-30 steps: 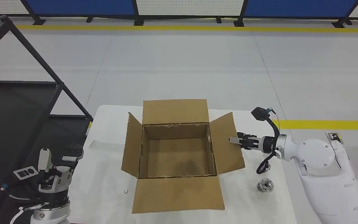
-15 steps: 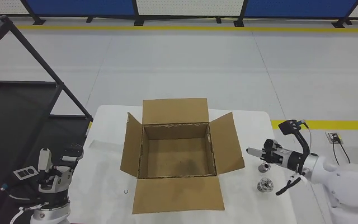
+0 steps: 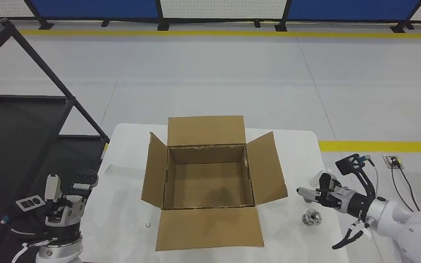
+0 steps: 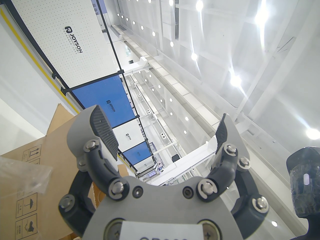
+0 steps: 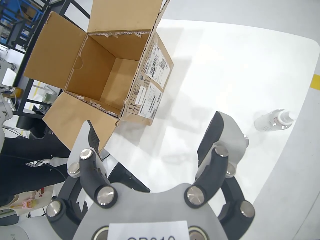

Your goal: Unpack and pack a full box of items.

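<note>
As the brown cardboard box [image 3: 209, 184] is seen empty, the right tool [image 3: 304, 192] is held spread near the small clear bottle [image 3: 310, 217] at lower right, presumably for repacking.

Box [image 3: 207, 184] sits mid-table [image 3: 128, 164] w/ flaps spread, a bottle [image 5: 272, 123] standing on the tabletop off its right side nr the table edge, and a small round item [image 3: 310, 217] right of the box, toward the front.
</note>
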